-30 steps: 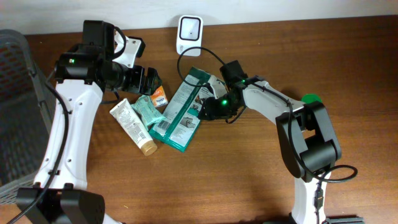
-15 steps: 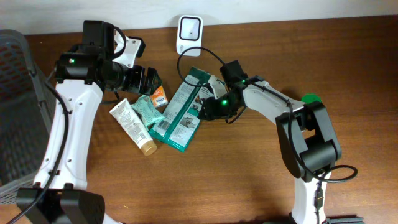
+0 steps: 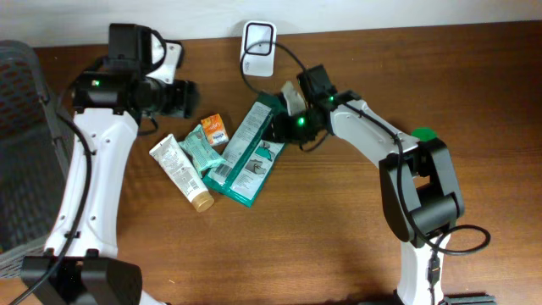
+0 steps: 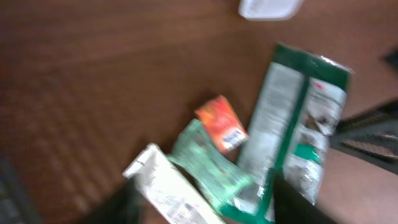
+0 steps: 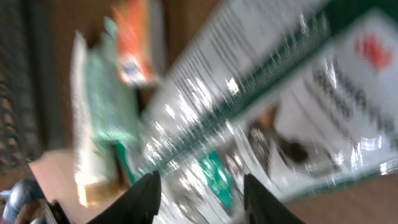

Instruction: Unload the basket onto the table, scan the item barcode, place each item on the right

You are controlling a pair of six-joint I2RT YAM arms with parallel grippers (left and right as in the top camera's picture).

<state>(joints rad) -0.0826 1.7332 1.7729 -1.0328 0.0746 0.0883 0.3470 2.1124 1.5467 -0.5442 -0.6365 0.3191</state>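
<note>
A tall green pouch (image 3: 246, 157) lies flat at mid-table, also seen in the left wrist view (image 4: 292, 124) and filling the blurred right wrist view (image 5: 261, 93). Left of it lie a small orange box (image 3: 217, 129), a mint packet (image 3: 200, 149) and a white tube (image 3: 179, 172). The white scanner (image 3: 258, 41) stands at the back edge. My right gripper (image 3: 278, 127) hovers at the pouch's upper right edge, its fingers apart (image 5: 205, 196) over the pouch. Behind the items, my left gripper (image 3: 188, 97) hangs open (image 4: 208, 208) with nothing in it.
A dark mesh basket (image 3: 21, 144) stands off the table's left side. The right arm's black cable (image 3: 288, 63) loops over the scanner. Bare brown table lies to the front and the right.
My left gripper has pulled back and away from the orange box. My right gripper has moved up and left along the pouch's top edge, and both wrist views are blurred by motion.
</note>
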